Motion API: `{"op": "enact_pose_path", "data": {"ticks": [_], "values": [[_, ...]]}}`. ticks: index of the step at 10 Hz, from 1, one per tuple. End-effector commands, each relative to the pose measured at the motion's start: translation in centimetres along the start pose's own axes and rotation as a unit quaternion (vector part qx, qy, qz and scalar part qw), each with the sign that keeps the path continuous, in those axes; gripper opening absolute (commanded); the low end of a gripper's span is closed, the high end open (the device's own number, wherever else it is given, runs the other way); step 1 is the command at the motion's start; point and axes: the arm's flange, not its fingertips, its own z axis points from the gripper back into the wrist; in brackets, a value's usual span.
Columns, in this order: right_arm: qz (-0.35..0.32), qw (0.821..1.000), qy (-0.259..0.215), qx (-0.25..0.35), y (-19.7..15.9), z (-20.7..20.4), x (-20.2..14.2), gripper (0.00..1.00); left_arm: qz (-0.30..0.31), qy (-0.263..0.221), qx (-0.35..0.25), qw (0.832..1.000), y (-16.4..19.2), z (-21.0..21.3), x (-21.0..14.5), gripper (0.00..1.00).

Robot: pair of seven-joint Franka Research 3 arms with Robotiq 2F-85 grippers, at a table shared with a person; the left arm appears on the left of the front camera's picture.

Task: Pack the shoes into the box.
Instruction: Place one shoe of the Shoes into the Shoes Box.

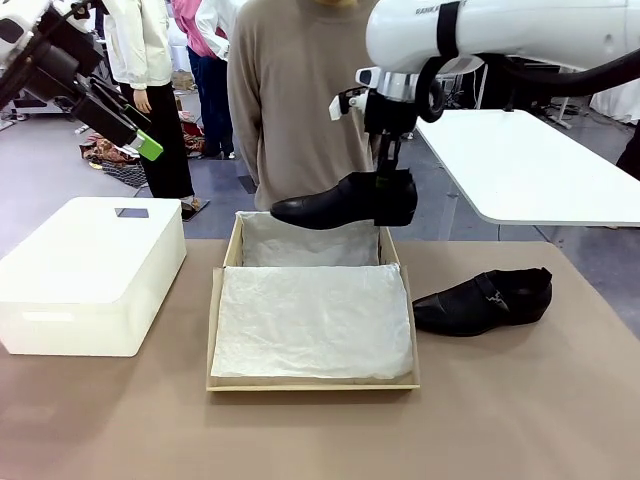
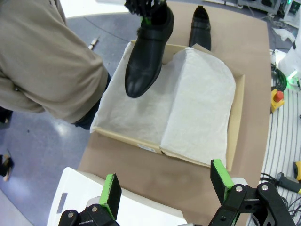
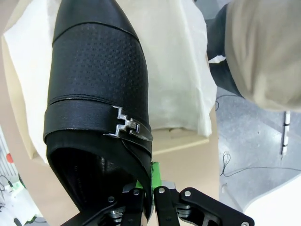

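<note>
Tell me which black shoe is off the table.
The shoe gripped at its heel by the right gripper, hanging over the far end of the box. The other shoe lies on the table beside the box.

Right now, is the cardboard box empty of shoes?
Yes: the box holds only tissue; one shoe hangs from the right claw, the other lies outside.

the box [image 1: 214, 330] lies open from above, only flat white tissue [image 1: 312, 318] inside. over its far edge hangs a shoe [image 1: 320, 208] pinched in the right gripper [image 1: 384, 198], a person [image 1: 290, 90] close behind. right of the box sits the other shoe [image 1: 485, 300]; left of it, a white bin [image 1: 90, 265]. the tabletop [image 1: 300, 440] on the robot's side of the box lies open.
</note>
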Motion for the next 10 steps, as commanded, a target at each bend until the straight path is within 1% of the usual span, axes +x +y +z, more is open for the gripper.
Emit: {"op": "enact_pose_path", "data": {"ticks": [1,4,6,10], "values": [[-0.016,1.0,-0.018,-0.008,-1.1,-0.3,1.9,0.0,0.003,-0.006,-0.004,1.0,0.0,0.1,0.0,1.0],[-0.01,1.0,-0.028,-0.009,-1.8,-2.4,3.7,0.0,0.003,-0.006,-0.004,1.0,0.0,0.1,0.0,1.0],[-0.006,1.0,-0.029,0.002,-1.9,-4.1,4.1,0.0,0.003,-0.006,-0.004,1.0,0.0,0.1,0.0,1.0],[-0.006,1.0,-0.014,-0.012,-2.4,-7.0,5.0,0.0,0.003,-0.006,-0.004,1.0,0.0,0.1,0.0,1.0]]}}
